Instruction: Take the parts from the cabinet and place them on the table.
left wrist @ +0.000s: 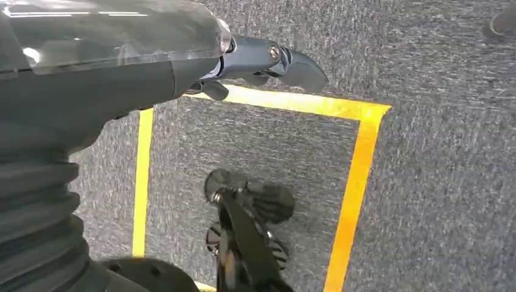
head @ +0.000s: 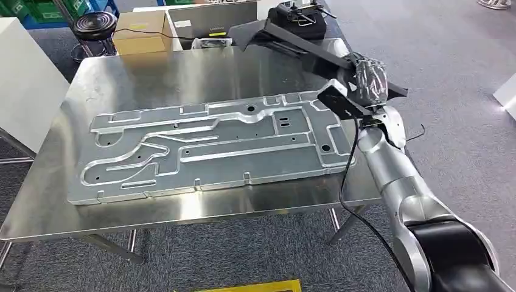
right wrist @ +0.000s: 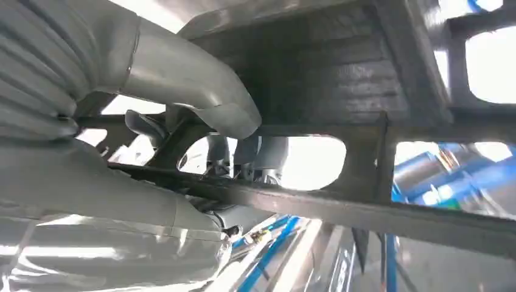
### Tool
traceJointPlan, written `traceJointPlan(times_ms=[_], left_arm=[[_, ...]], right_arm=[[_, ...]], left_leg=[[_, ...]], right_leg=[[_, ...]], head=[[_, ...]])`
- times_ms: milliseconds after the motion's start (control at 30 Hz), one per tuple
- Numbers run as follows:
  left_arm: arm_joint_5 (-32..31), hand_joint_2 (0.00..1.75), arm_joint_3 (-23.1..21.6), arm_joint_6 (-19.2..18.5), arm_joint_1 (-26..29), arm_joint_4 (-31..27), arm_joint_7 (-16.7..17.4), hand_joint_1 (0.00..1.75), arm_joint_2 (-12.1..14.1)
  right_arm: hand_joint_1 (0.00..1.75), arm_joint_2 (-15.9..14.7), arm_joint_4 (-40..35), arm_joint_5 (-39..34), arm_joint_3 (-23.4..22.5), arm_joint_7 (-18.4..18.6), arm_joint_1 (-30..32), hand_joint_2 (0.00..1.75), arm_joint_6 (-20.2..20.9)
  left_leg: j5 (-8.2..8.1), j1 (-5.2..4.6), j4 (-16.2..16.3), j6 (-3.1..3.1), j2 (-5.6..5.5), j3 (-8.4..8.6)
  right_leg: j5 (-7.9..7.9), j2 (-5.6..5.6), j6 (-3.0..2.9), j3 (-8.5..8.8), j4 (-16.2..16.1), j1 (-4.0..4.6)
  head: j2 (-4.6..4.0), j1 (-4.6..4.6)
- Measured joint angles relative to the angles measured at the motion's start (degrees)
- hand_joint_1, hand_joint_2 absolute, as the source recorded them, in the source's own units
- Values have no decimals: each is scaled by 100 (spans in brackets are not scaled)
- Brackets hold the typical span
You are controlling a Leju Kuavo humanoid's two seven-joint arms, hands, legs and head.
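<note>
A large stamped silver panel (head: 207,143) lies flat on the steel table (head: 182,70). In the head view my right hand (head: 369,82) is over the table's far right corner and grips a long black frame part (head: 286,38), which reaches away to the back left above the table. The right wrist view shows the thumb (right wrist: 188,85) and fingers (right wrist: 261,155) wrapped around a bar of that dark frame part (right wrist: 341,73). My left hand (left wrist: 182,64) hangs over the carpet holding nothing, its dark fingers (left wrist: 286,61) stretched out.
Behind the table are a cardboard box (head: 139,31), a laptop (head: 210,19) and a black stool (head: 94,24). A white board (head: 21,79) stands at the left. Yellow tape (left wrist: 359,182) marks a square on the grey carpet below me.
</note>
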Motion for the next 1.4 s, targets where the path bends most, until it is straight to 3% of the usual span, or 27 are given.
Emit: traceJointPlan(times_ms=[33, 67, 133, 167, 267, 333, 367, 467, 500, 533, 567, 633, 667, 800, 833, 867, 900, 967, 1000, 1033, 1067, 1133, 1167, 1200, 1300, 1333, 1400], left_arm=[[-11, 175, -7, 0, 6, 0, 0, 0, 2], [-15, 175, -13, -4, 5, 0, 2, 0, 2], [-26, 175, -41, -4, -13, 0, 0, 0, 2], [-31, 175, -50, -7, -26, 0, 2, 0, 11], [-31, 175, -61, -9, -26, 0, 2, 0, 4], [-33, 175, -70, -11, -17, 0, 2, 0, -2], [-35, 175, -74, -13, -20, 0, 2, 0, -2], [-65, 175, -85, -17, -26, 0, 2, 0, 0], [-72, 175, -87, -20, -24, 0, 0, 0, 0], [-87, 175, -94, -28, -25, 0, -13, 0, 0], [-94, 175, -98, -37, -26, 0, -20, 0, -2], [-138, 175, -116, -85, -41, 0, -72, 0, -4], [-155, 175, -136, -103, -44, 0, -90, 0, -2], [-208, 175, -225, -153, -52, 0, -136, 0, 2], [-214, 175, -236, -153, -54, 0, -135, 0, 9], [-216, 175, -240, -155, -50, 0, -140, 0, 7], [-225, 175, -243, -162, -48, 2, -140, 0, 2], [-236, 175, -243, -162, -46, 2, -140, 0, 13], [-238, 175, -243, -162, -46, 2, -140, 0, 15], [-240, 175, -243, -164, -43, 2, -140, 0, 17], [-245, 175, -243, -170, -39, 2, -140, 0, 17], [-256, 175, -249, -194, -38, 2, -140, 0, 26], [-256, 175, -251, -206, -42, 2, -140, 0, 28], [-256, 175, -251, -219, -51, 2, -146, 0, 31], [-256, 175, -256, -273, -53, 2, -175, 0, 31], [-256, 175, -258, -284, -55, 2, -186, 0, 28], [-256, 175, -284, -317, -60, 2, -240, 0, 26]], right_arm=[[175, 48, 197, 387, 160, 260, -94, 175, 59], [175, 105, 343, 653, 293, 419, -168, 175, 98], [175, 253, 545, 927, 561, 585, -263, 175, 131], [175, 295, 625, 949, 634, 609, -311, 175, 129], [175, 380, 861, 989, 806, 635, -436, 175, 127], [175, 402, 939, 1054, 874, 644, -479, 175, 185], [175, 415, 981, 1144, 907, 653, -537, 175, 285], [175, 587, 1213, 1494, 1106, 759, -627, 175, 563], [175, 667, 1291, 1610, 1171, 810, -611, 175, 610], [175, 778, 1368, 1754, 1250, 880, -577, 175, 643], [175, 896, 1431, 1876, 1333, 961, -557, 175, 664], [175, 1107, 1522, 2107, 1496, 1135, -555, 175, 738], [175, 1176, 1569, 2185, 1563, 1202, -553, 175, 769], [175, 1523, 1724, 2427, 1825, 1448, -483, 175, 857], [175, 1604, 1739, 2435, 1864, 1468, -479, 175, 857], [175, 1630, 1763, 2444, 1886, 1479, -481, 175, 857], [175, 1679, 1783, 2446, 1905, 1496, -488, 175, 857], [175, 1733, 1835, 2451, 1945, 1499, -467, 175, 861], [175, 1746, 1857, 2451, 1969, 1501, -450, 175, 863], [175, 1759, 1881, 2451, 1988, 1505, -437, 175, 878], [175, 1768, 1903, 2462, 1997, 1520, -434, 175, 905], [175, 1814, 1936, 2470, 2002, 1594, -434, 175, 966], [175, 1847, 1956, 2506, 2006, 1645, -430, 175, 979], [175, 1864, 1977, 2534, 2008, 1687, -423, 175, 997], [175, 1912, 2032, 2567, 2019, 1752, -334, 175, 1056], [175, 1914, 2050, 2567, 2021, 1774, -315, 175, 1062], [175, 1914, 2076, 2573, 2021, 1796, -284, 175, 1058]], left_leg=[[155, 0, -126, 9, 0, 26], [379, -1, -458, 26, 1, 171], [954, -12, -1614, 110, 3, 708], [876, -43, -1797, 138, 4, 834], [900, -55, -1847, 166, -11, 816], [946, 15, -1943, 234, -10, 864], [947, 12, -1956, 257, -16, 874], [934, 10, -1955, 271, -6, 876], [929, 10, -1953, 265, -3, 877], [921, 11, -1950, 254, 0, 884], [910, 11, -1944, 237, 2, 891], [869, 16, -1905, 196, 2, 909], [851, 15, -1900, 173, 0, 903], [857, 9, -1925, 26, -12, 904], [820, 14, -1903, -3, -12, 894], [741, 22, -1799, -21, 6, 868], [547, 26, -1481, -34, 5, 732], [108, 30, -482, -62, 5, 257], [19, 30, -142, -69, 5, 78], [75, 30, -75, -65, 5, 18], [253, 30, -296, -58, 5, 100], [782, 35, -1290, -35, 10, 572], [917, 41, -1778, -16, 17, 789], [833, -7, -1854, 11, 10, 876], [838, -15, -1837, 104, -3, 859], [864, 23, -1887, 152, 2, 885], [879, 38, -1918, 215, 8, 905]], right_leg=[[-8, 2, -10, 14, 2, 14], [-20, 13, -11, 31, 7, 23], [-62, 37, -1, 81, 18, 44], [-77, 36, 20, 77, 23, 79], [-80, 25, 94, 64, 19, 56], [-137, 18, 160, 71, 50, 54], [-271, 16, 179, -6, 240, 56], [-845, 17, 251, -659, 1520, 1], [-895, 13, 266, -834, 1807, -13], [-767, 11, 279, -872, 1783, -37], [-545, 6, 280, -762, 1497, -53], [30, -2, 263, -263, 426, -69], [30, 1, 247, -128, 127, -66], [4, 10, 108, -115, 78, 25], [38, 2, 54, -74, 15, -33], [43, -1, 20, -54, -9, -34], [39, -2, -24, -50, -9, -32], [26, 5, -44, -46, -6, -8], [23, 8, -49, -43, -3, 3], [18, 13, -51, -35, -1, 10], [8, 17, -47, -24, 3, 11], [-27, 31, -17, 7, 29, 10], [-57, 32, 6, 16, 54, 10], [-72, 46, 36, -3, 77, 55], [-56, 47, 121, 20, 38, 30], [-76, 46, 159, 29, 44, 59], [-327, 34, 215, -119, 384, 33]], head=[[0, 0], [0, 0], [0, 0], [0, 0], [0, 0], [0, 0], [0, 0], [0, 0], [0, 0], [0, 0], [0, 0], [0, 0], [0, 0], [0, 0], [0, 0], [0, 0], [0, -2], [0, -2], [0, -2], [0, 0], [0, 0], [0, 0], [0, 0], [0, 0], [0, 0], [0, -2], [0, 0]])
